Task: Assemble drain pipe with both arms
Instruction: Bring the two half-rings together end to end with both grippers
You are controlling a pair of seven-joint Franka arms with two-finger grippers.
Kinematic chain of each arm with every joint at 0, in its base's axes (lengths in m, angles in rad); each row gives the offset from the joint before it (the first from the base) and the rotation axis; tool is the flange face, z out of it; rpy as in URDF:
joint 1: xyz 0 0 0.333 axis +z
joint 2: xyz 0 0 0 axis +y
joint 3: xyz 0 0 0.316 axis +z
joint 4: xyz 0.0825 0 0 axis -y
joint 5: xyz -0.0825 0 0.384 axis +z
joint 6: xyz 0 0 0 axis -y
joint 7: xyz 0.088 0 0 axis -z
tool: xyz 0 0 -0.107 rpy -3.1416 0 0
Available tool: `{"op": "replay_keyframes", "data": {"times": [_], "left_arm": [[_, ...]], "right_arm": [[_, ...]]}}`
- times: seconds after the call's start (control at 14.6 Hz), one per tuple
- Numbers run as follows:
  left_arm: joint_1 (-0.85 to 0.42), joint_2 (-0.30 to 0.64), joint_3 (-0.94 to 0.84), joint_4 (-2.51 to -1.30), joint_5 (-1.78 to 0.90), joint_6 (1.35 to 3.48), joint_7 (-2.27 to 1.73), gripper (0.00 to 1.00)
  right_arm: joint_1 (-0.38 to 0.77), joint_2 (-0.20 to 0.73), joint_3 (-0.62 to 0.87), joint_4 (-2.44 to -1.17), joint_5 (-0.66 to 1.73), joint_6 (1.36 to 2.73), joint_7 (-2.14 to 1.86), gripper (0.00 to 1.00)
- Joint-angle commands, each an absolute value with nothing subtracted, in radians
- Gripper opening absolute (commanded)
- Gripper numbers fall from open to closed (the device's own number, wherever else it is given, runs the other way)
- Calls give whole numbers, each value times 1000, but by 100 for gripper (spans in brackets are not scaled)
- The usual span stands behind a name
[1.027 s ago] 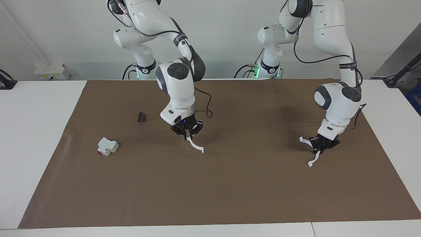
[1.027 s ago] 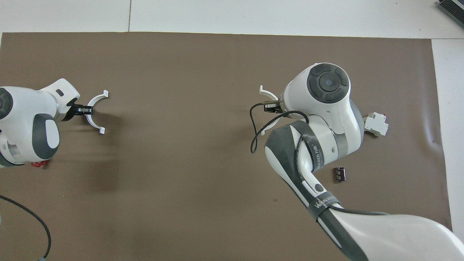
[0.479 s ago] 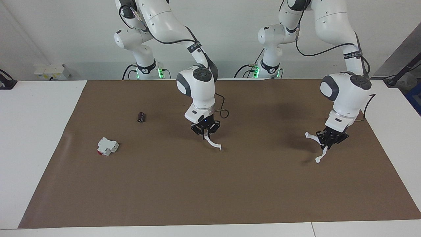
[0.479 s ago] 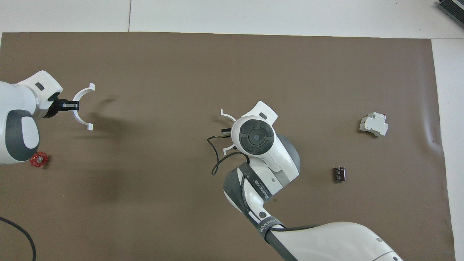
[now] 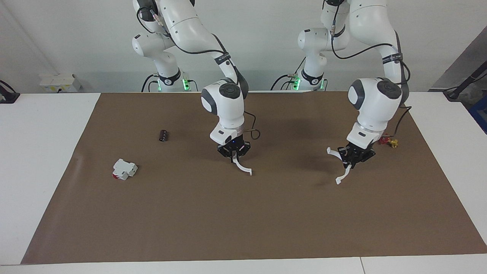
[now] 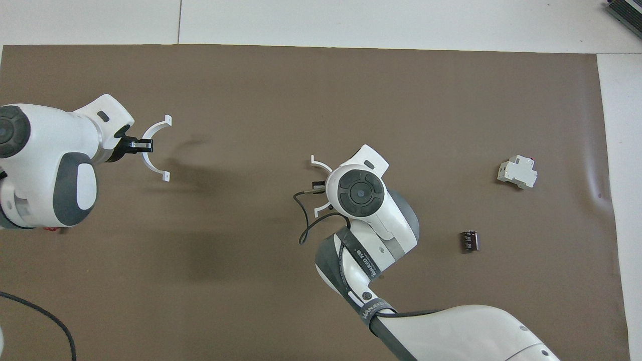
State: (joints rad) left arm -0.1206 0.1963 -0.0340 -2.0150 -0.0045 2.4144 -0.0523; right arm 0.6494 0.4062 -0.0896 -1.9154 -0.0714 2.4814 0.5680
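The drain pipe is in two thin white arcs, both held above the brown mat (image 5: 266, 213). My right gripper (image 5: 233, 155) hangs over the middle of the mat, shut on one arc (image 5: 243, 168) that curves down from its fingertips. In the overhead view that arc (image 6: 320, 164) is mostly hidden under the right wrist. My left gripper (image 5: 350, 163) is over the mat toward the left arm's end, shut on the other arc (image 5: 344, 175). From overhead, the left gripper (image 6: 145, 145) grips its arc (image 6: 147, 160) at mid-curve, open side facing the right gripper. A wide gap separates the two arcs.
A blocky white piece with a red part (image 5: 124, 169) and a small black cylinder (image 5: 163, 135) lie on the mat toward the right arm's end. A small red and yellow part (image 5: 388, 141) lies beside the left wrist. White table (image 5: 42, 160) surrounds the mat.
The left gripper has carried its arc toward the middle of the mat. The right gripper, after travelling toward the middle with its arc, has nearly stopped. Both grips are unchanged.
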Motion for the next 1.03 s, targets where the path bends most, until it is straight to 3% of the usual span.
{"op": "replay_keyframes", "data": {"times": [0.0,0.14,0.21,0.27,0.34,0.62,0.96], "left_arm": [[-222,201,-20,-2022,93,2416,-232,0],[-279,209,-20,-2022,117,2418,-293,0],[-302,216,-21,-2022,117,2418,-317,0],[-330,224,-20,-2022,117,2418,-354,0],[-356,236,-20,-2019,120,2418,-401,0],[-448,291,-20,-2002,222,2425,-573,0],[-526,313,-21,-2013,242,2451,-681,0]], "right_arm": [[647,391,-86,-1965,-101,2542,578,0],[647,391,-86,-1967,-101,2542,575,0],[647,391,-86,-1967,-101,2542,575,27],[646,391,-86,-1967,-101,2542,577,95],[646,391,-86,-1965,-101,2539,577,100],[635,344,-93,-1950,-98,2499,588,100],[467,187,-98,-1858,-84,2253,496,100]]}}
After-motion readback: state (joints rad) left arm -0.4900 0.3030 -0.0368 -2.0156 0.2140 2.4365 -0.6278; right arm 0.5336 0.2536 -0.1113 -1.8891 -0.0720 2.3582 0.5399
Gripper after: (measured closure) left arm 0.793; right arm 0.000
